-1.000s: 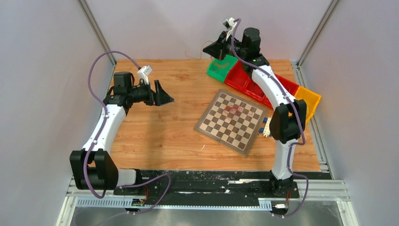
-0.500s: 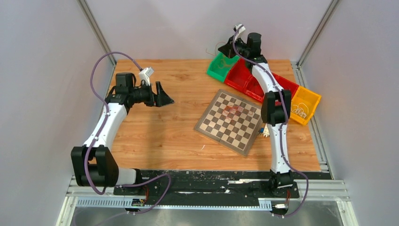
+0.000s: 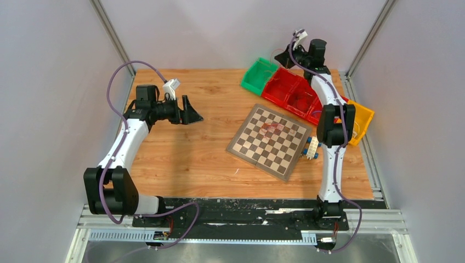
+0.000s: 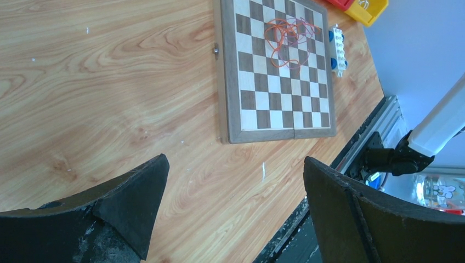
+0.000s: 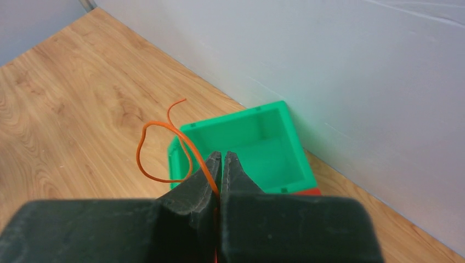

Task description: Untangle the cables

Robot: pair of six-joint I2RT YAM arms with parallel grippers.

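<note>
The cables [image 4: 288, 33] lie as a small tangle of thin orange-red and darker wires on the chessboard [image 4: 274, 82], also faint in the top view as the cables [image 3: 272, 129]. A single orange wire [image 5: 159, 131] curls out of my right gripper [image 5: 222, 155], which is shut on it. That right gripper [image 3: 279, 55] hangs high at the back wall, above the green bin [image 5: 257, 142]. My left gripper [image 4: 234, 161] is open and holds nothing. The left gripper [image 3: 192, 114] hovers over bare wood, well to the left of the chessboard [image 3: 252, 148].
A row of bins runs along the back right: green bin [image 3: 259, 76], red bins [image 3: 288, 90], yellow bin [image 3: 359, 118]. A white and blue block [image 3: 311, 148] lies against the chessboard's right edge. Grey walls close in the table on three sides.
My right arm has swung to the right along the back wall, carrying the orange wire. The left arm and the tangle on the chessboard have stayed put.
</note>
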